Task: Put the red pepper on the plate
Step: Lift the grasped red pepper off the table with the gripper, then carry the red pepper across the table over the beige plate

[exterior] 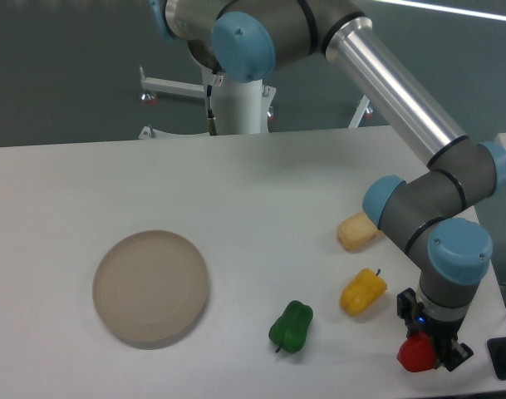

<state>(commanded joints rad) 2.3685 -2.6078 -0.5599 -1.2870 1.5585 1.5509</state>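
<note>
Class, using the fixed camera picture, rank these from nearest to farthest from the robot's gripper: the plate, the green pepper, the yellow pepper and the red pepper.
Measured from the gripper:
1. Red pepper: right at the gripper, bottom right of the table.
2. Yellow pepper: just up and to the left of the gripper.
3. Green pepper: farther left, near the front edge.
4. Plate: far left side of the table.

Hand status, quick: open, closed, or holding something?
Hand: closed around the red pepper at the near right corner of the table; the plate is bare.
</note>
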